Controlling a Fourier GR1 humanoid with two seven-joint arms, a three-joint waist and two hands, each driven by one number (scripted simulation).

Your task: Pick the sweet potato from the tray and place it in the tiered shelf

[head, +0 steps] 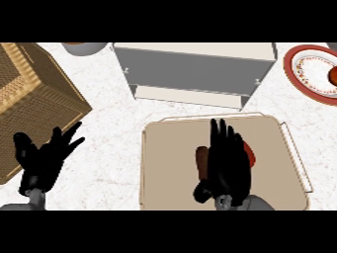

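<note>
Right hand (226,165), fingers straight, covers the sweet potato (202,160) on the tray (171,188); the tiered shelf (196,69) stands ahead, bare table (112,148) separating the open left hand (43,158).

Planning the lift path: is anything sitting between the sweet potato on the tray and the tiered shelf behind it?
Nothing visible does. The sweet potato lies on the tray, mostly under the right hand, and only bare tray and a strip of counter separate it from the shelf straight ahead.

Woven wicker basket (25,94); matt beige tray (171,148); smooth grey shelf (192,66); speckled, stone-like counter (112,143).
</note>
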